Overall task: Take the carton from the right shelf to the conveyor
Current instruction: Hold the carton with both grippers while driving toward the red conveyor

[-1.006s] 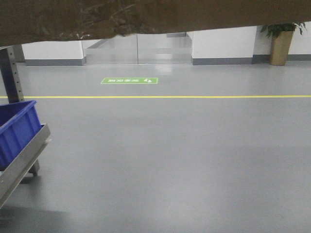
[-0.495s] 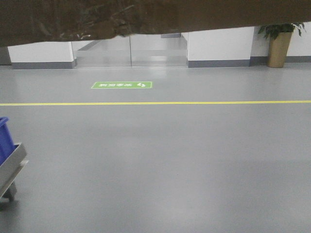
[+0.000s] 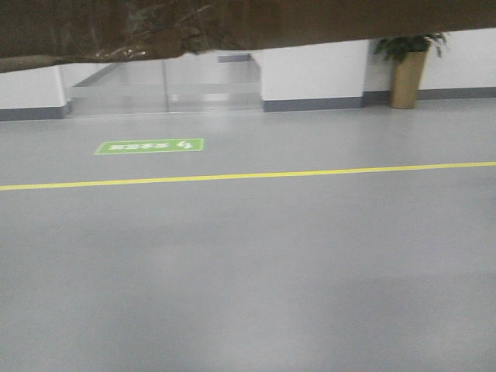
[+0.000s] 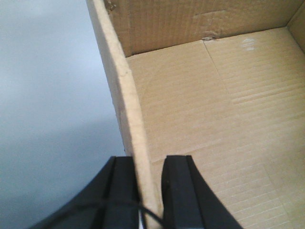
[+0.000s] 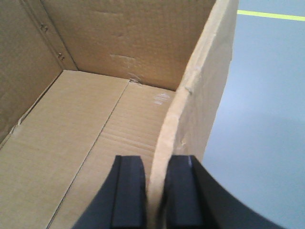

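**Inspector:** State of the grip?

**Operator:** My left gripper (image 4: 150, 167) is clamped on the carton (image 4: 126, 95) at its left wall, one finger outside and one inside. In that wrist view the wall runs from six o'clock up to eleven. My right gripper (image 5: 156, 167) pinches the opposite wall the same way. Both walls bow a little at the pinch.

**Inspector:** Location of the carton?

**Operator:** Raised off the floor (image 3: 248, 271), hanging between my two arms. In the front view its underside, with crinkled tape (image 3: 155, 35), fills the twelve o'clock edge. Both wrist views show nothing inside it.

**Inspector:** Surroundings?

**Operator:** Open grey floor, with a yellow line (image 3: 248, 176) running from nine o'clock to three. There is a green floor sign (image 3: 149, 146) at eleven and a potted plant (image 3: 408, 66) at one. Neither the shelf nor the conveyor is in view.

**Inspector:** Step in hand?

**Operator:** I judge it to be the carry. The carton is off the shelf and not yet set down.

**Inspector:** Requirement for the next move?

**Operator:** First I need to get the conveyor in sight. Both pinches must stay even, since thin cardboard walls may buckle or slip. Then I come square to the belt, lower until the base lies flat, and only then let go
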Motion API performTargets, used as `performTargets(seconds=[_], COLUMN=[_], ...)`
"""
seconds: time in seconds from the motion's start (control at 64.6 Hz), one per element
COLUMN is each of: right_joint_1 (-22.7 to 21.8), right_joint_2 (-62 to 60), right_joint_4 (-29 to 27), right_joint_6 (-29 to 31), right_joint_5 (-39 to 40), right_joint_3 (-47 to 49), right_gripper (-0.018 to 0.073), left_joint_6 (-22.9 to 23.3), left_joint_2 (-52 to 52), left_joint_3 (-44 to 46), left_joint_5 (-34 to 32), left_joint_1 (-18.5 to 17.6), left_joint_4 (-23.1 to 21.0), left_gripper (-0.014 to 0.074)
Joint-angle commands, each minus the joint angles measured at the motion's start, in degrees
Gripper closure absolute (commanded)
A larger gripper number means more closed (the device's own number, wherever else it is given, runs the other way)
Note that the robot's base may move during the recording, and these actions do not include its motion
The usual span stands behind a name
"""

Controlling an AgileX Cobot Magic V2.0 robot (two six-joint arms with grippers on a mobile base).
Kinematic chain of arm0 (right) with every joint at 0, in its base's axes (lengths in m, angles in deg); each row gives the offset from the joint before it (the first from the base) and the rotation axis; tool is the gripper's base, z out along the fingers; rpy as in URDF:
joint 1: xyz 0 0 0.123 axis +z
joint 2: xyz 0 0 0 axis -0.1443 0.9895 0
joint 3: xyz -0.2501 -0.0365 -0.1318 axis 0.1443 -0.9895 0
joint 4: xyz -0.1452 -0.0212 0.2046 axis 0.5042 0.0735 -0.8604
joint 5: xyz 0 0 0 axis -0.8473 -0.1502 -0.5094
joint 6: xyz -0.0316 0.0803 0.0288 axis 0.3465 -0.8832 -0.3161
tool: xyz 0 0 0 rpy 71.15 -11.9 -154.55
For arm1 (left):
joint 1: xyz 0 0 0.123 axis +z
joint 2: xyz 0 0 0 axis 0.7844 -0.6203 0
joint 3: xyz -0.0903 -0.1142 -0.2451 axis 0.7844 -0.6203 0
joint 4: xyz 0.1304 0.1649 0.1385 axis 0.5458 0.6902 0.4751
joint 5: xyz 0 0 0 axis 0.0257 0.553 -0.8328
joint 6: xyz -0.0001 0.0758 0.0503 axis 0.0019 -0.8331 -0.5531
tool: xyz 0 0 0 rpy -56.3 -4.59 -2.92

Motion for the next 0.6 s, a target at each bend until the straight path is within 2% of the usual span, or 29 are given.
performTargets(seconds=[0.0,0.449,0.588], right_joint_1=[0.33,0.33,0.33], right_joint_2=[-0.43,-0.43,-0.43], right_joint_4=[-3.40,-3.40,-3.40], right_joint_6=[1.28,1.28,1.28], right_joint_5=[5.76,5.98,6.01], right_joint_3=[0.21,0.21,0.21], right_gripper=[0.0629,0.0629,0.0629], left_joint_6=[-0.19,-0.19,-0.19], left_joint_2=[0.24,0.24,0.24], left_joint_3=[0.51,0.51,0.51], left_joint_5=[-2.99,-2.99,-2.99], left_joint_1=[-0.75,-0.75,-0.75], left_joint_4=[-4.16,-1.88,1.54], left_gripper=[0.0610,0.0610,0.0610])
